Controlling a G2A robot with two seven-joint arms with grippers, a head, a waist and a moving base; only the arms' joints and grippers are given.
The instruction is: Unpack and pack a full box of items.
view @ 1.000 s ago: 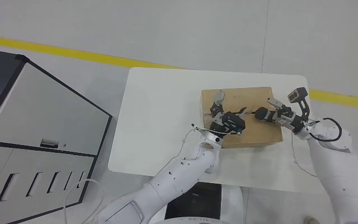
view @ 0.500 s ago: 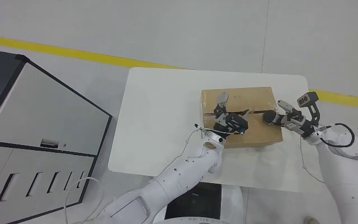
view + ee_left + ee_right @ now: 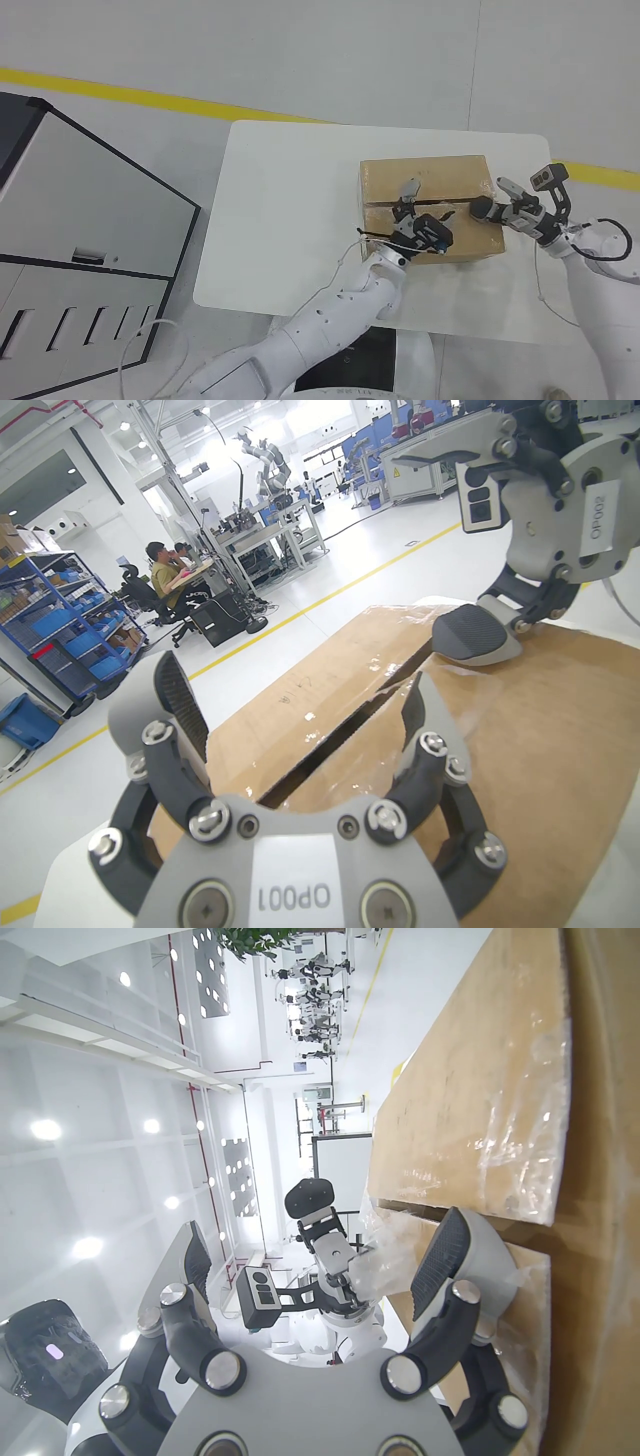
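A brown cardboard box (image 3: 430, 175) lies on the right half of the white table (image 3: 280, 220), its two top flaps down with a dark seam (image 3: 320, 750) between them. My left gripper (image 3: 425, 203) is over the middle of the box top, open, its fingers (image 3: 175, 700) astride the seam with nothing held. My right gripper (image 3: 493, 197) is at the box's right end, open; one finger pad (image 3: 442, 1253) rests against the flap edge at the seam. Crinkled clear tape (image 3: 520, 1168) clings to that end. The right gripper's pad (image 3: 472, 635) rests on the box top in the left wrist view.
A dark cabinet (image 3: 80, 220) stands left of the table. A yellow floor line (image 3: 150, 97) runs behind. The table's left half and front strip are bare.
My left gripper slid right along the box top. My right gripper drew back slightly toward the box's right end, then held still.
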